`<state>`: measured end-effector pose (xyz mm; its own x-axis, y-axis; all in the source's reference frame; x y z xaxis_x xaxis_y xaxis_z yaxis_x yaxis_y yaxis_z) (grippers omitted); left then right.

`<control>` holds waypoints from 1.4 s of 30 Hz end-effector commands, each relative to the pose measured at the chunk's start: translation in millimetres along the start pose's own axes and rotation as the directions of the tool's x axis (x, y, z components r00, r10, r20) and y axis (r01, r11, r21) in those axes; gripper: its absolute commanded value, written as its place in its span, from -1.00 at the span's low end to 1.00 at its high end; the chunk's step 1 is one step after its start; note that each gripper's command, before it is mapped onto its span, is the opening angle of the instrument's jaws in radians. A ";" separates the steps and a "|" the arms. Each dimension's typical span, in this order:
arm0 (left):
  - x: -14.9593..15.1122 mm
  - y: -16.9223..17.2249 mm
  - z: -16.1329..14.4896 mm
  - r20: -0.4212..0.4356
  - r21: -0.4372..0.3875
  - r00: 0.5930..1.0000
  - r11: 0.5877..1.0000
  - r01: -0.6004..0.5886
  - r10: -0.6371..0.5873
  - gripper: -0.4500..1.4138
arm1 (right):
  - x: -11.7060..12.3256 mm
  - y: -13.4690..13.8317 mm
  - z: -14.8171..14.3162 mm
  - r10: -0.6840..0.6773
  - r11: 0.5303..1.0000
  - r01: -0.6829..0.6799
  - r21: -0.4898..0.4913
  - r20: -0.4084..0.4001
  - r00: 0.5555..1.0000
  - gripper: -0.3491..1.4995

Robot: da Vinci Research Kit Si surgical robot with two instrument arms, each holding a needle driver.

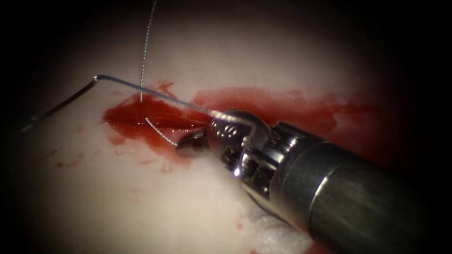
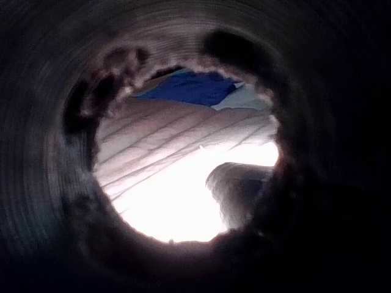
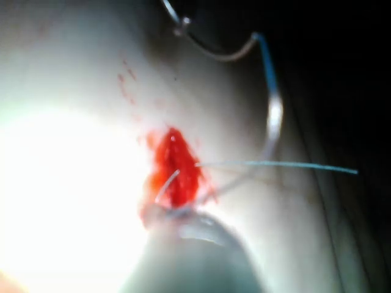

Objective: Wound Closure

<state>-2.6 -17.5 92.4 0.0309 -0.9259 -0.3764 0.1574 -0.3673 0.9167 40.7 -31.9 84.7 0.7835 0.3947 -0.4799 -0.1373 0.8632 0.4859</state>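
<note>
- Right tool (image 1: 184,146): tip down at the red cut (image 1: 141,117) in the tissue (image 1: 117,202); jaw spread cannot be told.
- Thread (image 1: 146,44) crosses the cut and lies over the tool's wrist.

One tool (image 1: 188,146) reaches in from the right over one piece of tissue (image 1: 117,207) bearing one cut (image 1: 150,117) pooled with red fluid (image 1: 282,106), with two strands of thread (image 1: 146,47) crossing it and one short curved thread end (image 1: 160,131).
</note>
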 end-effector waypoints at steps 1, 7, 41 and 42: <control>-1.0 -0.9 0.4 0.002 0.004 1.000 1.000 -0.006 0.006 -1.00 | 0.9 0.8 0.0 0.002 1.000 -0.002 -0.007 -0.003 1.000 -1.00; -1.0 -0.9 0.4 0.002 0.004 1.000 1.000 -0.006 0.006 -1.00 | 0.5 0.7 -0.4 -0.014 1.000 0.014 -0.001 -0.003 1.000 -1.00; -0.9 -1.0 0.3 0.001 0.004 1.000 1.000 -0.006 0.006 -1.00 | -4.1 -2.1 -5.2 -0.076 0.994 0.070 0.079 0.083 0.994 -1.00; -0.9 -1.0 0.3 0.002 0.004 1.000 1.000 -0.006 0.006 -1.00 | -4.2 -2.1 -5.3 -0.078 0.994 0.071 0.080 0.083 0.994 -1.00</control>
<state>-2.6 -17.5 92.3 0.0310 -0.9254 -0.3778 0.1569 -0.3688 0.9162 33.8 -34.6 81.7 0.8411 0.3024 -0.4485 -0.0342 0.8572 0.5138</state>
